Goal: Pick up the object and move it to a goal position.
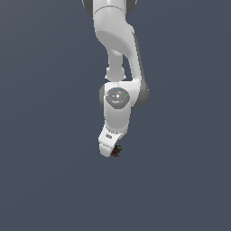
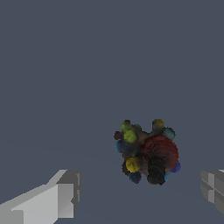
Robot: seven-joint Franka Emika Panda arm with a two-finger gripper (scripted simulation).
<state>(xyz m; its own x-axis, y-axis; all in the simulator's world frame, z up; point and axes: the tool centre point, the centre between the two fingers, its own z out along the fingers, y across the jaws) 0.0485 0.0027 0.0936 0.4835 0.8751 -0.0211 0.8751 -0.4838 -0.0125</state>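
Gripper: jaws standing wide apart, gripping nothing, flanking the lump so a close can catch it. Lump: lying free beyond fingertips.

Plain dark grey-blue bench fills whole view. Small dark irregular lump, the object, lies on it: knobbly cluster with large dark red bulge, black patch beside it, yellow, green and blue bumps around edges. Two pale grey fingers of tool enter frame at opposite sides, wide apart. Object sits beyond their tips, nearer one finger, touching neither.
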